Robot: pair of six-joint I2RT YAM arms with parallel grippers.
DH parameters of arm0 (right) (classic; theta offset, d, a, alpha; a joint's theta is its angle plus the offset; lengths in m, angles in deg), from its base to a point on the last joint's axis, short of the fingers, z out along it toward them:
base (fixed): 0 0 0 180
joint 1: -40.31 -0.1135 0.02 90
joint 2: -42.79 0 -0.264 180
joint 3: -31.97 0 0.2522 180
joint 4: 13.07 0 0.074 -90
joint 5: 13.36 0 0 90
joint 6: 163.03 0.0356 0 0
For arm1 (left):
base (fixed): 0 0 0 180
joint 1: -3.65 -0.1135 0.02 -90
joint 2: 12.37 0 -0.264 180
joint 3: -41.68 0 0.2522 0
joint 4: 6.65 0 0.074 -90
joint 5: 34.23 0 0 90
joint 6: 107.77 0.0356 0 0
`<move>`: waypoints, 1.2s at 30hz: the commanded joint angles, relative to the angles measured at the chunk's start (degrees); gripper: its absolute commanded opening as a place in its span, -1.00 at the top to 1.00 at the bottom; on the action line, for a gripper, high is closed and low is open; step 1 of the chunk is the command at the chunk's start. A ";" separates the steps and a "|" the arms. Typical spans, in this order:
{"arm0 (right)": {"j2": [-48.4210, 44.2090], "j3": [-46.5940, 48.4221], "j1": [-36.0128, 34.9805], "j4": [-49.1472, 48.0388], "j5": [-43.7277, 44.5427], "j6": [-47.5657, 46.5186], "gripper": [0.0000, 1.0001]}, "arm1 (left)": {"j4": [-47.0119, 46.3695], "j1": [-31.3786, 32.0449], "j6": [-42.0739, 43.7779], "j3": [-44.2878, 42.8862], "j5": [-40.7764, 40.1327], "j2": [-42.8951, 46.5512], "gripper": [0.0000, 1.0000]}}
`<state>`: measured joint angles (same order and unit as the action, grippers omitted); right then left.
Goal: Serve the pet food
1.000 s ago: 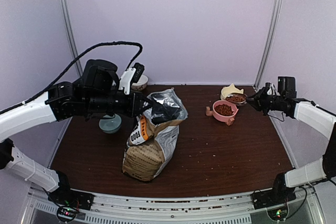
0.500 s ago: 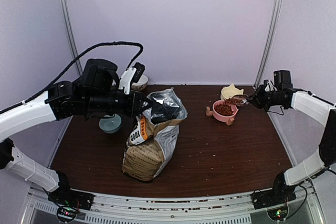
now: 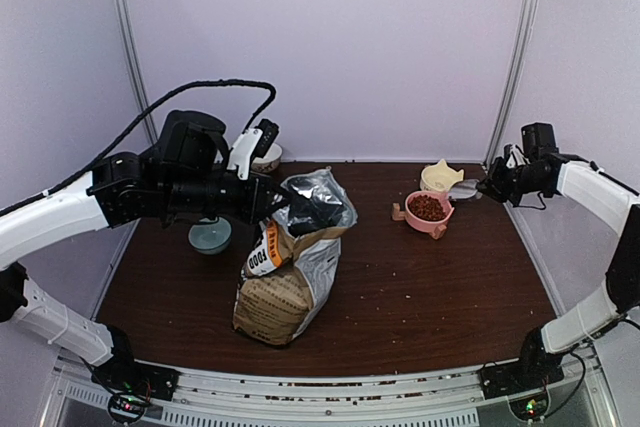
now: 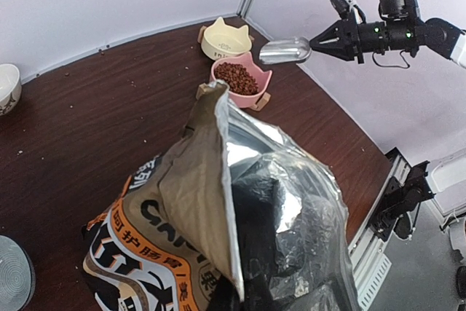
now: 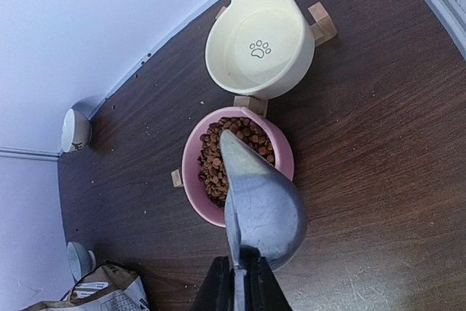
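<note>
The brown kraft bag (image 3: pixel 290 282) stands open at mid-table, foil lining showing (image 4: pixel 291 202). My left gripper (image 3: pixel 300 209) is shut on the bag's top edge, its fingers mostly hidden behind the rim in the left wrist view. Reddish-brown pet food (image 5: pixel 218 158) fills the pink bowl (image 5: pixel 191 180), which stands at the right (image 3: pixel 428 209). My right gripper (image 5: pixel 242 282) is shut on the handle of a silver scoop (image 5: pixel 266 202). The scoop is rolled on its side over the pink bowl's right edge, with no kibble visible in it (image 4: pixel 285 51). An empty cream cat-ear bowl (image 5: pixel 258 41) stands just behind.
A small white bowl (image 3: pixel 266 157) sits at the back left by the wall. A grey-green bowl (image 3: pixel 210 237) sits left of the bag. Loose kibble crumbs dot the dark wooden table (image 3: pixel 400 297). White walls and metal posts close in the back and sides.
The scoop, which held kibble over the pink bowl, has rolled over and now shows none; my right gripper has drawn slightly right and back. The left arm and bag have not moved.
</note>
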<state>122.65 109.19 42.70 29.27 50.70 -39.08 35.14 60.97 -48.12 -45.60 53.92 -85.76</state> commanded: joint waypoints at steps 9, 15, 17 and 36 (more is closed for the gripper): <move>-0.79 5.72 -0.46 5.76 3.81 -10.87 1.00 | -10.25 -0.66 1.91 -2.22 2.07 1.41 1.00; -8.80 6.14 -2.85 2.67 -5.42 -11.01 1.00 | -14.23 -1.07 1.62 0.32 6.57 2.46 1.00; -11.68 7.10 -5.69 3.10 -10.05 -11.23 1.00 | -14.23 -1.07 2.29 -0.03 8.08 1.94 1.00; -29.61 -5.39 -36.49 0.00 -14.49 -7.28 1.00 | -16.93 4.41 0.45 -7.04 12.55 -8.29 1.00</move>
<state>92.46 105.04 8.15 30.82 32.85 -46.83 29.00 64.44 -47.42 -49.34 63.93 -94.26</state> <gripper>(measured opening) 0.071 0.008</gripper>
